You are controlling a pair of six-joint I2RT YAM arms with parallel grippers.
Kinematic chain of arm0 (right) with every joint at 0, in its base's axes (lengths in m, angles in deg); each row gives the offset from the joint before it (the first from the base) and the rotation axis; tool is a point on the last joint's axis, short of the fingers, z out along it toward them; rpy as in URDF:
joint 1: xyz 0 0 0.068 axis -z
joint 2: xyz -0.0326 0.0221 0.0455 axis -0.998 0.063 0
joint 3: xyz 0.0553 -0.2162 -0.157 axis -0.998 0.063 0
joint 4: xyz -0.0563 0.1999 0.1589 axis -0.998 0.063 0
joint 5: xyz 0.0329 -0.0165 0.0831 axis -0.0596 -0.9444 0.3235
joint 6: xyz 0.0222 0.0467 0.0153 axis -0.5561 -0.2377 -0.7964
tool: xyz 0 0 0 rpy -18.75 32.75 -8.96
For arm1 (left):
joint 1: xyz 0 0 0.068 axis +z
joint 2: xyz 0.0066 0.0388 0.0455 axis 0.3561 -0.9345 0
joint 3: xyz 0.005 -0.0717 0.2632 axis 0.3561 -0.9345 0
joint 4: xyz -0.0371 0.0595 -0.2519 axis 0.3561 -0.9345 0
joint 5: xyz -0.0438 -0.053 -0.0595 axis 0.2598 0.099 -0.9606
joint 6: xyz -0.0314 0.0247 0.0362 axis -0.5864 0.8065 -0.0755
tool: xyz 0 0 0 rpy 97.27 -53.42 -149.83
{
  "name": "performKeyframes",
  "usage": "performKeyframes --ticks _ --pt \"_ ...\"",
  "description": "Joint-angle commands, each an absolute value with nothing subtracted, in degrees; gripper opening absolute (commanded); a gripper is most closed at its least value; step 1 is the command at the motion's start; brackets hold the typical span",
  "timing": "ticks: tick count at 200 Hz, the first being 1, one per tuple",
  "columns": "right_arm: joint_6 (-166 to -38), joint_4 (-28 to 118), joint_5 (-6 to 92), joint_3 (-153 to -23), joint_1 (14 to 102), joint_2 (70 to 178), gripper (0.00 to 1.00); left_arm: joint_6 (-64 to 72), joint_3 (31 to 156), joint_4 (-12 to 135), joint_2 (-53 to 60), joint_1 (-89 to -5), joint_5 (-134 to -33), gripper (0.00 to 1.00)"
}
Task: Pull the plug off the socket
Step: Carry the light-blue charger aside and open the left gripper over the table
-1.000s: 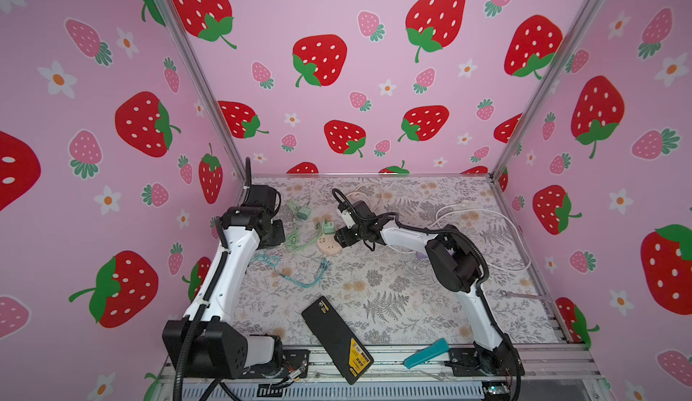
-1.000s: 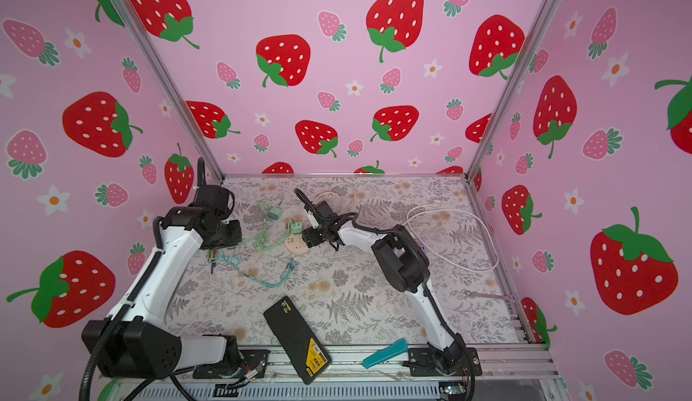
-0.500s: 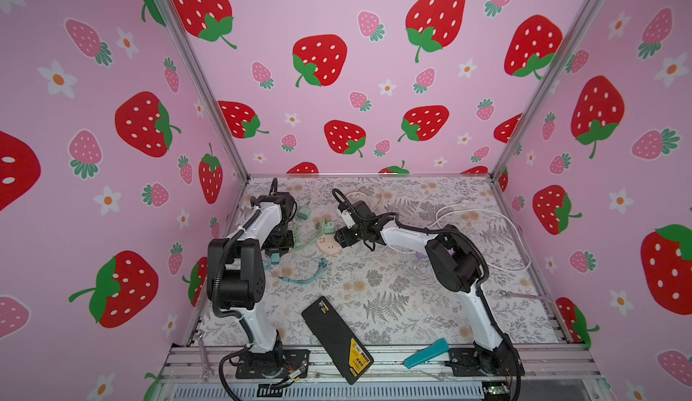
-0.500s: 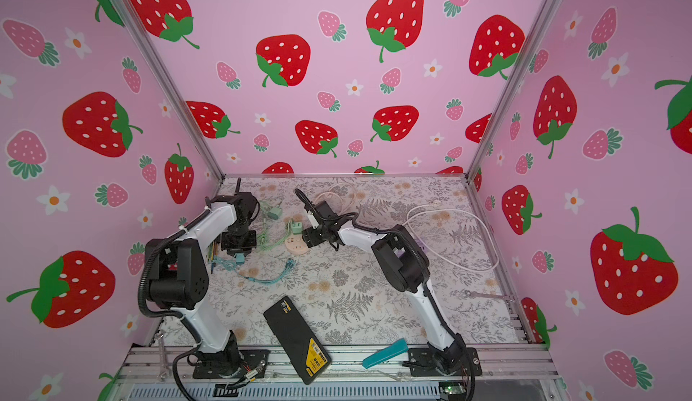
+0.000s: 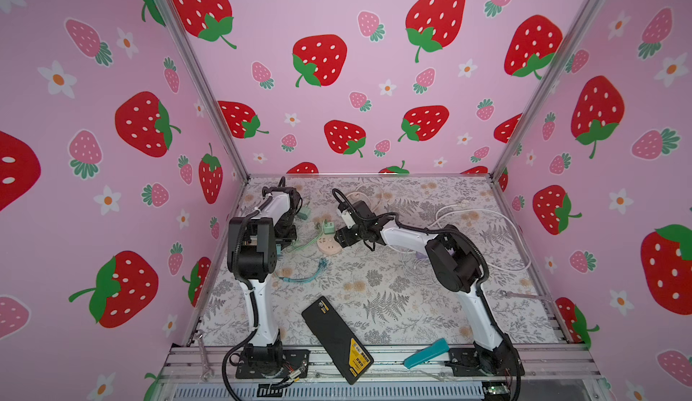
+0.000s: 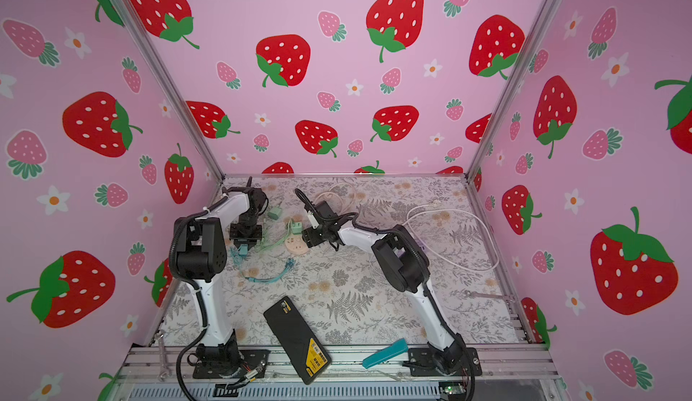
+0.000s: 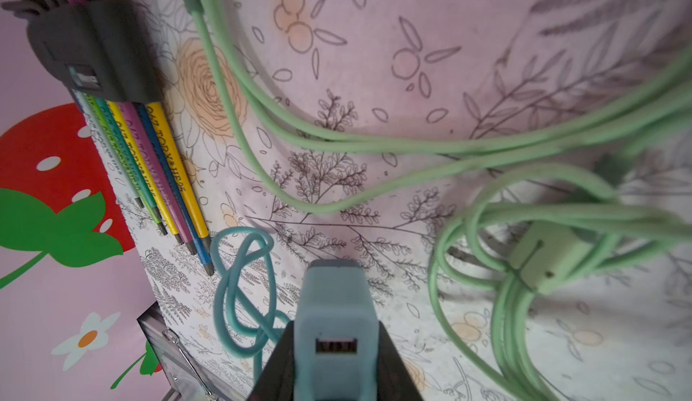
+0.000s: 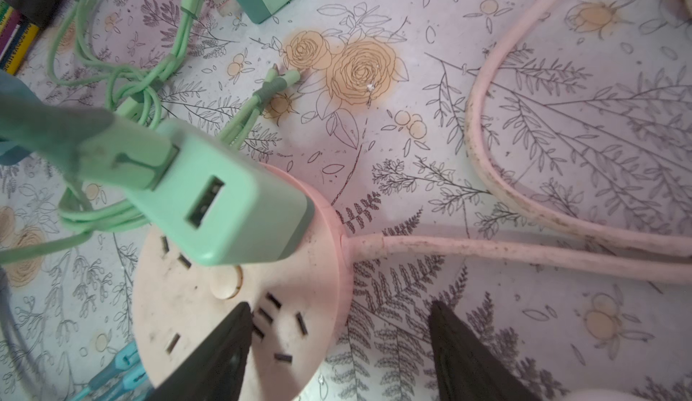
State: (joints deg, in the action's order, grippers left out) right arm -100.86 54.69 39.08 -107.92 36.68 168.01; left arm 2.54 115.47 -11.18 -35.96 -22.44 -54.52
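Right now my left gripper (image 7: 335,339) clamps a teal adapter (image 7: 333,301); nearby I read "TORX" on a yellow key (image 7: 176,172). My right gripper (image 8: 339,305) gapes over the pink socket (image 8: 187,305), green plug (image 8: 232,211) seated.

On the yellow key (image 7: 176,170), lying at the table's (image 7: 449,80) edge by the wall, "TORX®" can be read, then "HF" and unclear digits, while the print on the black box's (image 5: 329,328) yellow label (image 5: 358,358) is too small to read.
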Motion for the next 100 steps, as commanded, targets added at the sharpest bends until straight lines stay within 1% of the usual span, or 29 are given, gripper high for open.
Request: performKeyframes --ticks 1,15,57,91,100 --pt "-98.19 69.37 30.19 -102.97 37.04 176.98 0.76 1.16 117.31 -12.87 -36.78 -22.83 -54.77 0.18" --pt "-98.19 69.47 29.92 -103.06 37.08 177.00 0.76 1.64 117.00 -12.28 -36.87 -23.10 -55.91 0.20" --pt "-98.27 69.49 29.81 -103.15 37.08 177.20 0.76 1.90 117.57 -11.79 -37.12 -23.14 -56.87 0.33" --pt "-98.28 69.40 29.63 -103.15 37.06 177.09 0.76 2.07 120.36 -13.26 -37.49 -23.23 -55.86 0.50" --pt "-98.28 69.49 29.52 -103.15 37.08 177.19 0.76 2.08 120.68 -13.26 -37.14 -23.23 -55.80 0.52"
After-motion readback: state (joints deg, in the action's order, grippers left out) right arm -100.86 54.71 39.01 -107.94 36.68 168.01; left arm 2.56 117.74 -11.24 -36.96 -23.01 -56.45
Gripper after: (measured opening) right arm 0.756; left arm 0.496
